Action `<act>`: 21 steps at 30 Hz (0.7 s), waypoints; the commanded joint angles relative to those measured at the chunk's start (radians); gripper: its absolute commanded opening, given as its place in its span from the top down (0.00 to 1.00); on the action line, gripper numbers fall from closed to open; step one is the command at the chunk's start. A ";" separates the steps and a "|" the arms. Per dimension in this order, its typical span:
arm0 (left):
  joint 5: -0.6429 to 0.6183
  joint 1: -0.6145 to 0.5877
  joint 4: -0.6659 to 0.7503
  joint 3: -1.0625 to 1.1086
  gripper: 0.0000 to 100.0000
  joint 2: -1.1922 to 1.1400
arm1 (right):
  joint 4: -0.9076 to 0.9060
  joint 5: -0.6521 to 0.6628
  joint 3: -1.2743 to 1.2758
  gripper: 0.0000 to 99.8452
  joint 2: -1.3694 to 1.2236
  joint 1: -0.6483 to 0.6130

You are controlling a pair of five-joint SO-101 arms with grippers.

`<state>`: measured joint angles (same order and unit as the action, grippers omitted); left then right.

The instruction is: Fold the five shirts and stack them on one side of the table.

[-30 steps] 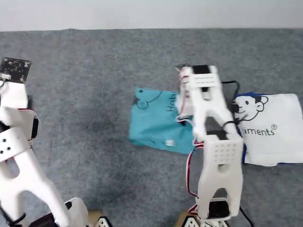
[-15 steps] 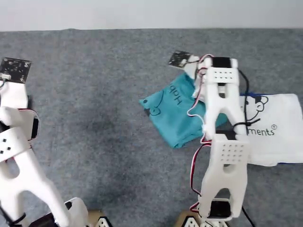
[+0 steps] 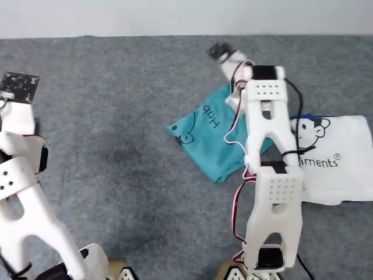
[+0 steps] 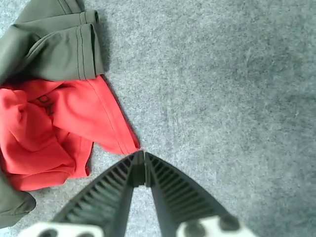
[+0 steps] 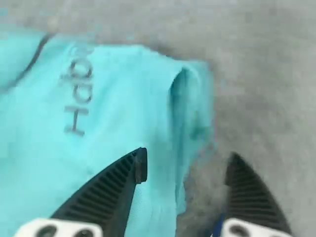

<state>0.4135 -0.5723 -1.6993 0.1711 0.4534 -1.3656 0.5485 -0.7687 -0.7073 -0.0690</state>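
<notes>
At the left, the left tool (image 4: 144,170) hangs pinched closed and empty over the grey desk (image 3: 116,116), beside a crumpled red shirt (image 4: 54,128) and dark shirt (image 4: 54,44). It is probably parked to leave the working arm room. Mid-desk, the folded teal shirt (image 3: 215,137) lies skewed. The right tool (image 5: 187,158) gapes wide over its far edge, holding nothing, seemingly placed to grip and straighten it. The white shirt (image 3: 335,157) lies flat at the right, apparently the start of the stack.

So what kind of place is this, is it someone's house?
Probably a robot workbench or lab, not a home. A white left arm and a right arm with loose wires stand at a table covered in grey felt. A teal shirt and a white shirt lie on it.
</notes>
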 commanded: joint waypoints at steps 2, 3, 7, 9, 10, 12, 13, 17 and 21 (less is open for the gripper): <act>0.009 0.000 -0.009 -0.007 0.99 0.029 | -0.028 -0.365 -0.061 0.70 0.134 0.035; 0.009 0.002 -0.009 -0.007 0.99 0.029 | -0.061 -0.431 -0.063 0.70 0.148 0.035; 0.009 0.003 -0.009 -0.007 0.99 0.029 | -0.228 -0.649 -0.064 0.70 0.203 0.010; 0.009 0.003 -0.009 -0.007 0.99 0.029 | -0.308 -0.740 -0.064 0.70 0.217 -0.012; 0.009 0.003 -0.009 -0.007 0.99 0.029 | -0.340 -0.790 -0.064 0.70 0.219 -0.028; 0.009 0.003 -0.009 -0.007 0.99 0.029 | -0.387 -0.914 -0.060 0.70 0.219 -0.053; 0.009 0.003 -0.009 -0.008 0.99 0.029 | -0.401 -0.977 -0.060 0.70 0.217 -0.065; 0.009 0.003 -0.009 -0.008 0.99 0.029 | -0.400 -1.117 -0.058 0.70 0.203 -0.105; 0.009 0.003 -0.009 -0.008 0.99 0.029 | -0.371 -1.203 -0.058 0.64 0.128 -0.147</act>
<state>0.4135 -0.5723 -1.6993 0.1711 0.4534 -1.7430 -0.5900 -0.7733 -0.5723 -0.1857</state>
